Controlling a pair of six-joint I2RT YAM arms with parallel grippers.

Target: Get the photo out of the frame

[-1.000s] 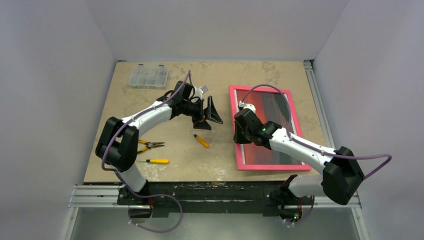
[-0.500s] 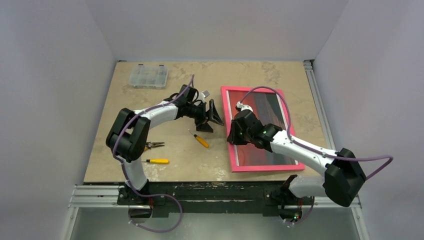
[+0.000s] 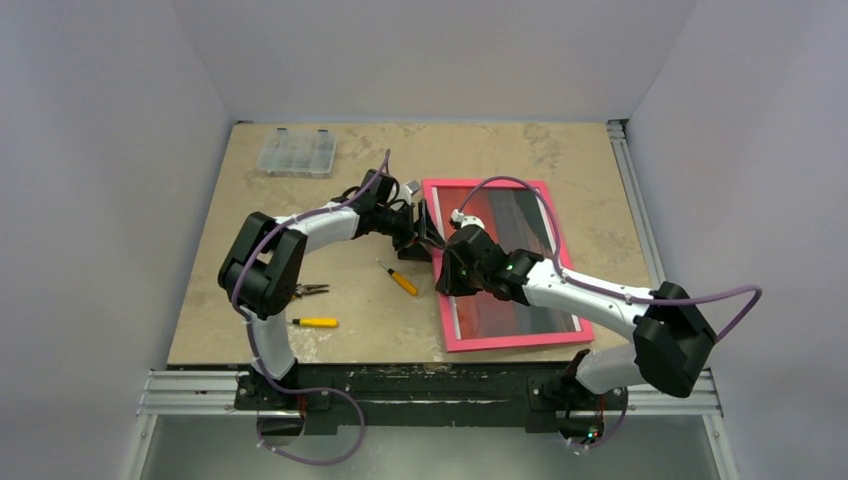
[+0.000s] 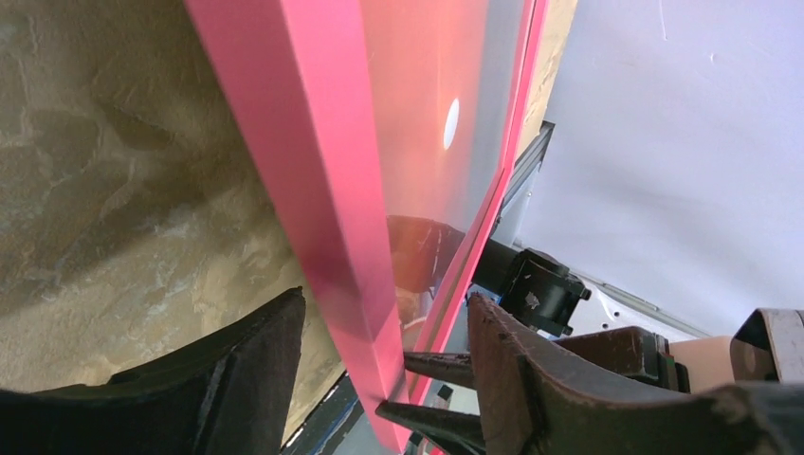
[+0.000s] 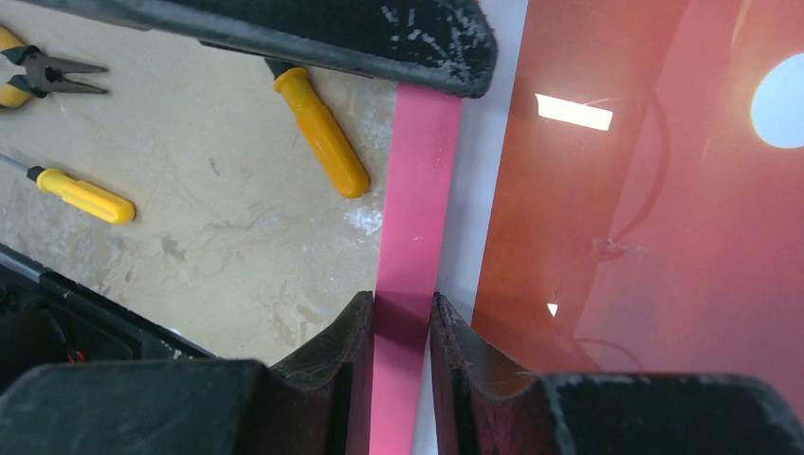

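The pink frame (image 3: 515, 340) lies right of the table's middle with the photo (image 3: 515, 215) inside it, sunset side up. My right gripper (image 3: 445, 275) is shut on the frame's left rail (image 5: 417, 190), one finger on the outside and one on the photo's white edge strip (image 5: 474, 190). My left gripper (image 3: 425, 232) is open and straddles the same rail (image 4: 322, 190) farther back, with a gap on both sides. The photo's white sun (image 4: 451, 123) shows in the left wrist view. The photo's red sky (image 5: 664, 237) fills the right of the right wrist view.
A yellow-handled screwdriver (image 3: 402, 280) lies just left of the frame. Pliers (image 3: 305, 290) and a second screwdriver (image 3: 315, 322) lie near the left arm. A clear parts box (image 3: 295, 152) sits at the back left. A metal rail (image 3: 630, 200) runs along the table's right edge.
My right gripper has pulled the frame leftward across the table. The frame's left rail now stands between my left gripper's open fingers. The left arm has moved down.
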